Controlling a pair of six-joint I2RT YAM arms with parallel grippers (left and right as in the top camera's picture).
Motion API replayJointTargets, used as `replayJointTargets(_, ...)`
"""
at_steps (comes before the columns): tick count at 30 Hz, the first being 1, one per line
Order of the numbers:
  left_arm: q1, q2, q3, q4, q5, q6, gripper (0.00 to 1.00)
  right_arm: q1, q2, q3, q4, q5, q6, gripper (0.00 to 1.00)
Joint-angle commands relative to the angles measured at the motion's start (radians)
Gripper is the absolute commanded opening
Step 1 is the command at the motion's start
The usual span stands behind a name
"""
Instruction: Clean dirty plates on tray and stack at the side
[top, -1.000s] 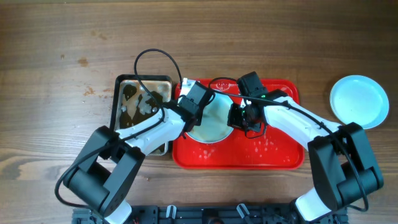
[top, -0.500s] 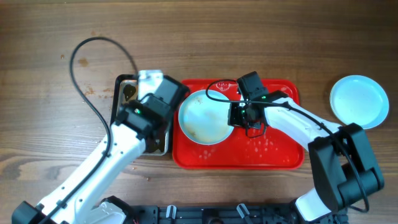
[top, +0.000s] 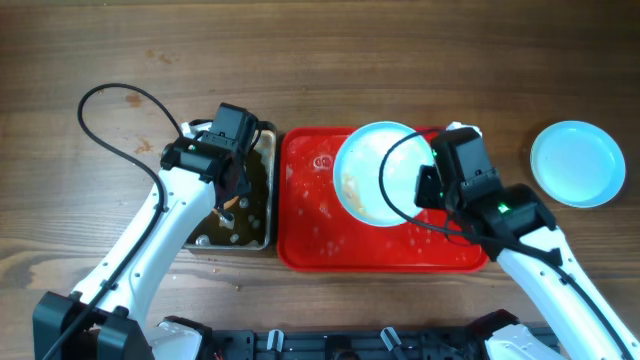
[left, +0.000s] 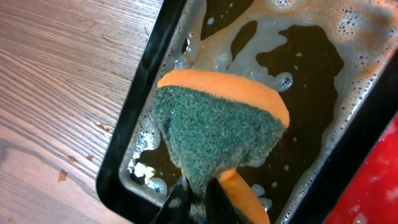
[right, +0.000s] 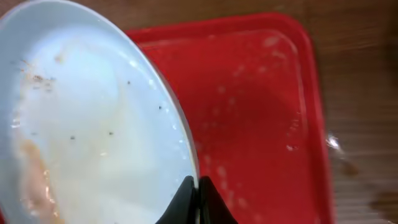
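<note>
My right gripper (top: 427, 186) is shut on the right rim of a white plate (top: 375, 172) with brown smears, held tilted above the red tray (top: 310, 230). In the right wrist view the jaws (right: 198, 194) pinch the plate's (right: 87, 124) edge, with the wet tray (right: 261, 106) behind. My left gripper (top: 233, 190) hangs over the dark pan (top: 268, 200), shut on a green and orange sponge (left: 217, 130). The sponge is just above the brown soapy liquid in the pan (left: 124, 180). A second, clean plate (top: 577, 163) lies on the wood at the far right.
The pan sits tight against the tray's left edge. A black cable (top: 100, 110) loops over the table on the far left, and another cable (top: 385, 190) arcs in front of the held plate. Water drops dot the tray floor.
My left arm has swung the sponge off the plate and left over the pan. My right gripper has lifted the plate off the tray and carried it to the right.
</note>
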Motion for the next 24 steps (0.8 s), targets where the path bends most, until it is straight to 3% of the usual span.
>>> replayJointTargets(1, 0.005, 0.012, -0.007, 0.003, 0.009, -0.017, 0.04, -0.003, 0.004, 0.003, -0.107, 0.000, -0.026, 0.05)
replayJointTargets(3, 0.005, 0.015, -0.007, 0.004, 0.009, -0.017, 0.04, -0.003, 0.028, 0.002, -0.246, -0.076, 0.066, 0.05)
replayJointTargets(6, 0.005, 0.015, -0.007, 0.003, 0.009, -0.017, 0.04, -0.003, 0.040, 0.002, -0.307, -0.246, 0.085, 0.05)
replayJointTargets(10, 0.005, 0.015, -0.007, 0.003, 0.024, -0.016, 0.04, -0.003, 0.040, 0.002, -0.215, -0.655, -0.023, 0.05)
replayJointTargets(12, 0.005, 0.015, -0.007, 0.003, 0.024, -0.016, 0.04, -0.003, 0.040, 0.002, -0.194, -0.726, -0.016, 0.05)
replayJointTargets(22, 0.005, 0.015, -0.007, -0.010, 0.027, -0.016, 0.04, -0.003, 0.040, 0.002, 0.095, -0.736, 0.132, 0.05)
replayJointTargets(24, 0.005, 0.015, -0.007, -0.012, 0.027, -0.016, 0.04, -0.003, 0.040, 0.002, 0.120, -0.664, 0.169, 0.04)
